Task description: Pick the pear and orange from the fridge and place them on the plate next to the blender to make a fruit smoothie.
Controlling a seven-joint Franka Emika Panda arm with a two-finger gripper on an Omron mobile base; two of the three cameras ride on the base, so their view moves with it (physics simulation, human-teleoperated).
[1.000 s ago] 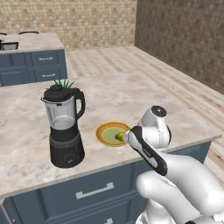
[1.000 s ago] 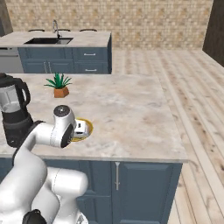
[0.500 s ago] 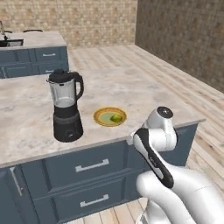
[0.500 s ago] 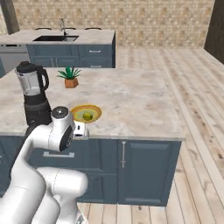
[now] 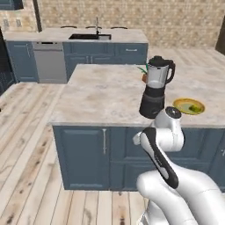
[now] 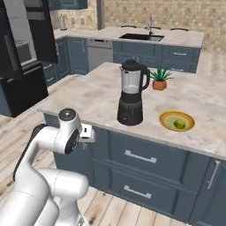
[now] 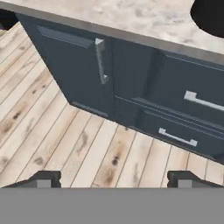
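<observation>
Marble-topped island counter (image 6: 88,95) carries the blender (image 6: 131,93) near its front edge, with the plate (image 6: 177,120) just beside it holding the pear (image 6: 179,124). Bare plank floor (image 7: 65,144) lies open in front of the cabinets. Off the counter, the gripper (image 7: 113,178) is spread and holds nothing.

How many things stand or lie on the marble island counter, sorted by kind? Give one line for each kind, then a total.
Appliances: 1, the black-based blender with a clear jar.
Dishes: 1, the round yellow-olive plate.
Fruit: 1, the small yellow-green pear, lying on the plate.
Plants: 1, the green plant in an orange pot.
Total: 4
</observation>
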